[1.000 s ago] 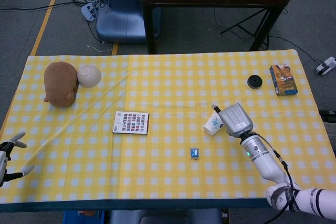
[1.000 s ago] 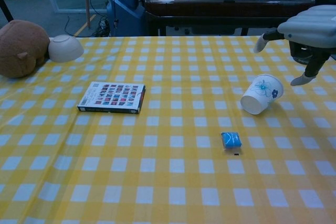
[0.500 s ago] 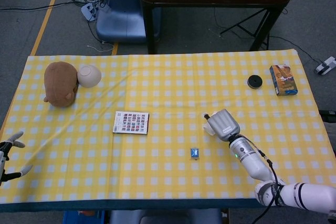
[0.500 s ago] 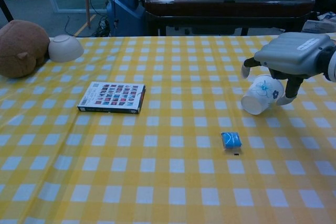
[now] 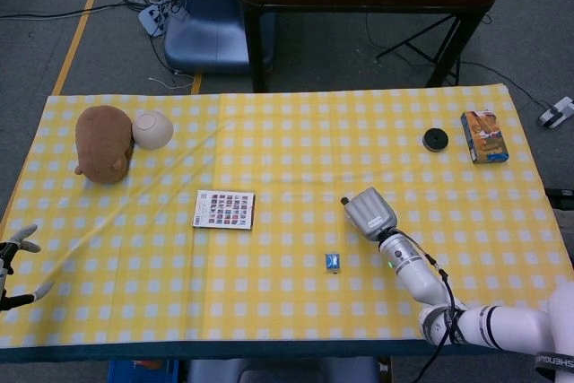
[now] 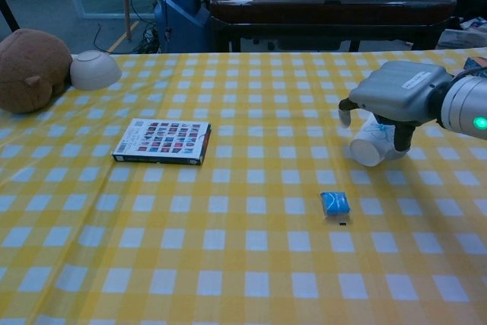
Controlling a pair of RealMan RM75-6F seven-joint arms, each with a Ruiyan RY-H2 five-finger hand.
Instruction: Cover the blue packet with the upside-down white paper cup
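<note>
Over the past second the robot's right hand (image 6: pixel 396 97) has dropped from above the table and slid left to settle over the white paper cup with a blue flower print (image 6: pixel 373 144), which lies tipped on its side on the yellow-and-white checked tablecloth (image 6: pixel 243 264). In the chest view the fingers (image 6: pixel 402 136) curl down on either side of the cup, but whether they have closed on it cannot be told; the head view hides the cup under the hand (image 5: pixel 369 213). The cup's long axis lies roughly level, its closed base pointing toward the camera and a little left, its open mouth tucked under the palm. The small blue packet (image 6: pixel 335 203) rests flat on the cloth just in front of the cup, near but not touching it. To do this step well, the hand should likely take the cup by its side wall without crushing the thin paper, then turn it mouth-down before lowering it squarely over the packet. The left hand (image 5: pixel 16 262) hangs at the table's near left edge, fingers spread and empty.
</note>
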